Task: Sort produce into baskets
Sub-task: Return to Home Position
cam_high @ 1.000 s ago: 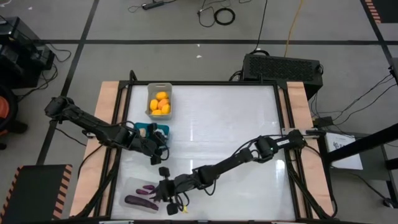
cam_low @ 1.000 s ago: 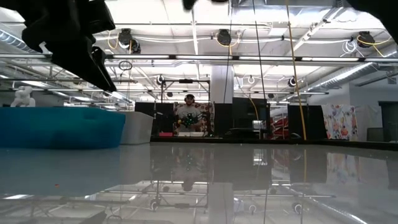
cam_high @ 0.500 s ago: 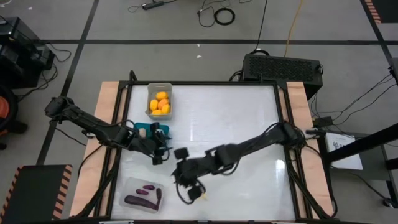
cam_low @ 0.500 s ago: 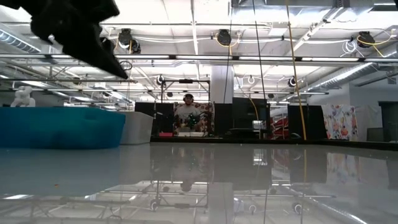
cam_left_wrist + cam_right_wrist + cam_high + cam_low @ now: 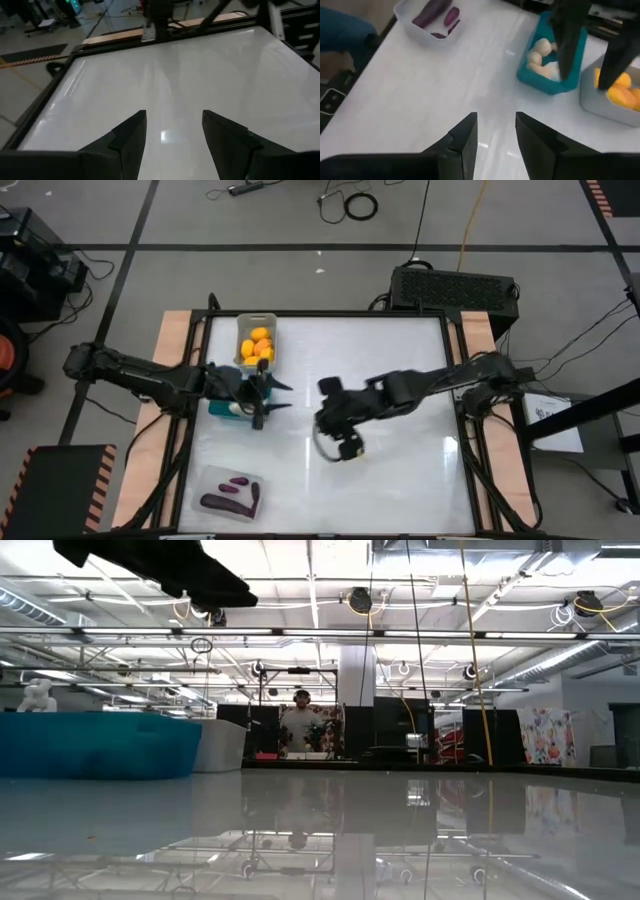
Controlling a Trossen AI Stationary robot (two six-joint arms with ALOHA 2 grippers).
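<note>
The grey basket (image 5: 243,363) holds yellow-orange fruits (image 5: 260,345) at the far left. The teal basket (image 5: 220,408) next to it holds cream bulbs (image 5: 542,57). The clear basket (image 5: 205,480) holds purple eggplants (image 5: 225,502) at the near left. My left gripper (image 5: 278,396) is open and empty, just right of the teal basket, fingers pointing toward the table's right. My right gripper (image 5: 322,412) is open and empty above the table's middle, pointing toward the baskets. Its wrist view shows all three: teal (image 5: 540,82), grey (image 5: 600,107) and clear (image 5: 427,32).
The white tabletop (image 5: 390,470) is bare right of the baskets. Wooden rails (image 5: 478,340) run along both sides. A black box (image 5: 455,285) sits beyond the far edge. In the low view, a person (image 5: 300,725) stands far behind the table.
My right gripper has risen from beside the clear basket and gone toward the table's middle, away from the near edge. My left gripper has gone toward the far edge beside the teal basket and levelled from slanting down to the right to pointing right.
</note>
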